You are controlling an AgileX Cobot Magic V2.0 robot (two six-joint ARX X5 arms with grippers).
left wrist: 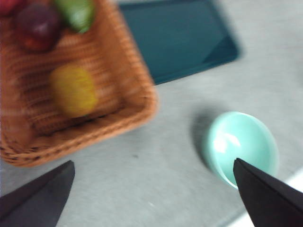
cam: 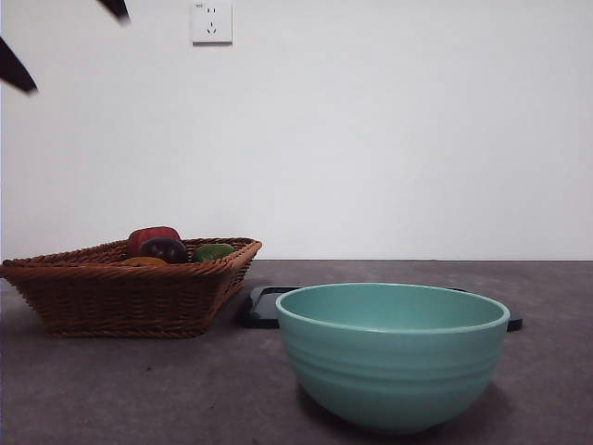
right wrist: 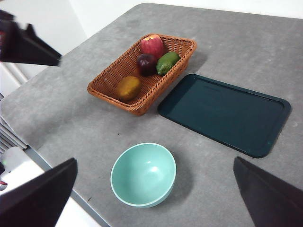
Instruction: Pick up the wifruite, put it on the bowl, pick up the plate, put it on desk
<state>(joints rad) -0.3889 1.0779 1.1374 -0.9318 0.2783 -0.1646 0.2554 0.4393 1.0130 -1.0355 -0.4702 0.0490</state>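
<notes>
Front view: bowl empty on desk, arm tips only at top corner. Left wrist: left gripper open, empty, above desk near basket w/ wifruite inside. Right wrist: right gripper open, waiting high; plate beside basket. Step 1 prob; next needs descent onto wifruite.

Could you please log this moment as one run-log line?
left gripper open above desk | wifruite in basket | bowl empty | right gripper open, waiting

Matte black hand, pointed wedge-shaped jaws
</notes>
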